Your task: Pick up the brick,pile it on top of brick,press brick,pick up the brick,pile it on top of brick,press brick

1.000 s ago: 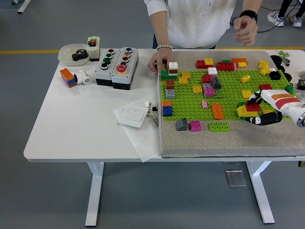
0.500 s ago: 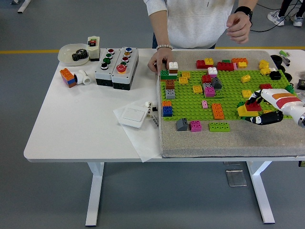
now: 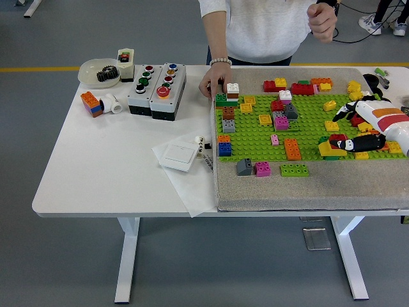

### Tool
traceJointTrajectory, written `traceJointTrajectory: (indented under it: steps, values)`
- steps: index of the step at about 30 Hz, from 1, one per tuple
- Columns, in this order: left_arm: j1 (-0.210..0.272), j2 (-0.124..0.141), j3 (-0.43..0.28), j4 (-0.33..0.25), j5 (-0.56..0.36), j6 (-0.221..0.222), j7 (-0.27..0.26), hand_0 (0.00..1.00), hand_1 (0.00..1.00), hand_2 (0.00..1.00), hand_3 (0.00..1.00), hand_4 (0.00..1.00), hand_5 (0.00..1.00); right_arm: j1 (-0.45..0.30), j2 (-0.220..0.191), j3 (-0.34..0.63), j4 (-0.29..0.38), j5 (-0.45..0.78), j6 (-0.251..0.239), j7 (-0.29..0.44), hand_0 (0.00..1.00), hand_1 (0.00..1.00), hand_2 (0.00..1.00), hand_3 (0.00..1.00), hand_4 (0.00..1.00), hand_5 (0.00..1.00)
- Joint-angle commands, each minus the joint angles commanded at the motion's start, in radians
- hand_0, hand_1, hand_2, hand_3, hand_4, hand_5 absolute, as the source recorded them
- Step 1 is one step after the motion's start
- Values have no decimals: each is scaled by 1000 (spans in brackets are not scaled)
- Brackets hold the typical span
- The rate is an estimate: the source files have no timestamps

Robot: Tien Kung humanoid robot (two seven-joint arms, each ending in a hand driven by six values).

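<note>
Head view: no legible writing; right hand point(image 3: 358, 128), fingers spread, empty, above yellow brick point(image 3: 332, 150).

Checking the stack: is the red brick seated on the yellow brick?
On it: the red brick sits atop the yellow brick, beside the right hand.

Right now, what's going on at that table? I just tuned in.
The robot's right hand is over the right end of the green baseplate, fingers spread above a red brick sitting on a yellow brick; it holds nothing. Many loose bricks dot the plate. A person stands at the far side, one hand resting at the plate's far left corner, the other hand raised. The left arm is out of view.
</note>
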State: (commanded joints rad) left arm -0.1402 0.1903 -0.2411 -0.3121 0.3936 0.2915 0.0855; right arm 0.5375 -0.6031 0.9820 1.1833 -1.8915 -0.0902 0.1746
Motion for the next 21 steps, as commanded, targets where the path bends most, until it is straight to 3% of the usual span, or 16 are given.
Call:
traceJointTrajectory:
  steps: [2,3,8,9,12,21]
  values:
    - [3,1,-2,1,3,0,1,794,796,814,639,659,653,-32,-2,28,49,-11,-36,4,624,604,636,598,888,411]
    - [4,1,-3,1,4,-1,1,794,796,813,639,659,654,-40,-3,34,63,-10,-43,4,692,653,704,688,919,416]
    - [7,2,-8,2,13,-1,5,794,796,813,639,659,654,-90,2,54,131,-19,-100,13,692,653,704,688,919,416]
    - [8,2,-9,2,15,-2,6,795,797,813,639,659,653,-101,5,58,141,-20,-114,16,735,713,759,807,943,413]
    - [11,2,-10,3,17,-1,7,795,797,813,639,659,653,-130,16,64,157,-9,-143,28,735,713,759,807,943,413]
    - [16,3,-11,4,21,-2,7,798,797,815,639,659,654,-192,49,56,157,3,-130,39,756,751,788,824,941,388]
